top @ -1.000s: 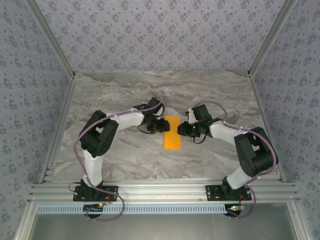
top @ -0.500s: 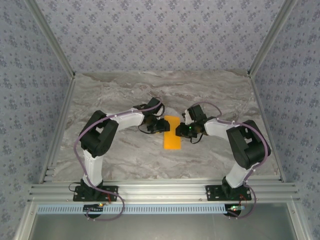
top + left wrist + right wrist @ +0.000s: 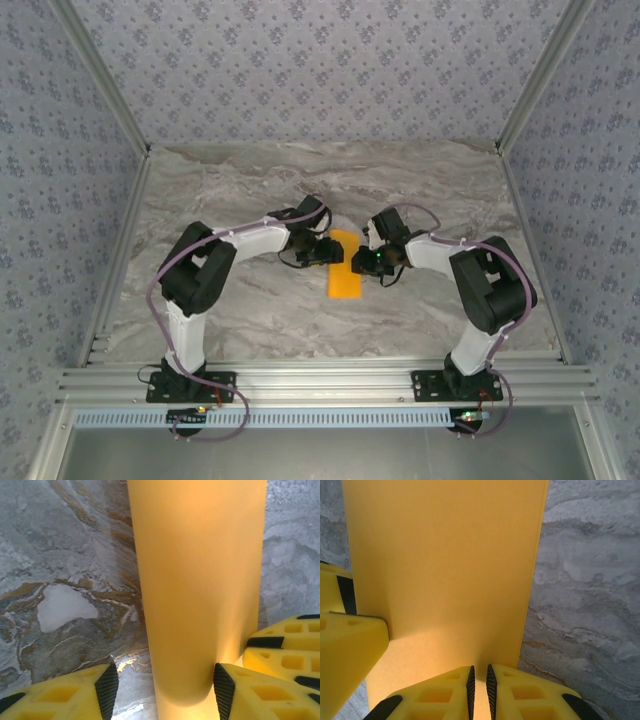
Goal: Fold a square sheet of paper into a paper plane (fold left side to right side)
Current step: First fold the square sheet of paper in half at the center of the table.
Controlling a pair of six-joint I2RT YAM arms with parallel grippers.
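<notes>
My right jaws are pressed almost together. Their black pads (image 3: 470, 679) stand over the sheet of paper (image 3: 445, 570), with only a thin orange slit left between them. My left jaws are spread. One pad (image 3: 223, 684) touches the paper's side where it bulges in a soft curve, and the other (image 3: 107, 690) stands clear over bare marble, so these jaws grip nothing.

The sheet is bright orange and folded over into a long narrow strip. From my right wrist I see a yellow left finger (image 3: 350, 650) against the strip's far side. From my left wrist I see my right fingers (image 3: 285, 645) just beside it.

From above, the strip (image 3: 343, 282) lies about the middle of the surface (image 3: 230, 190), its long sides running from the near edge toward the far edge, well apart from every corner. My left arm (image 3: 250, 238) reaches it from the left edge's side and my right arm (image 3: 440, 255) from the right. Both sets of jaws meet at the strip's farther half.
</notes>
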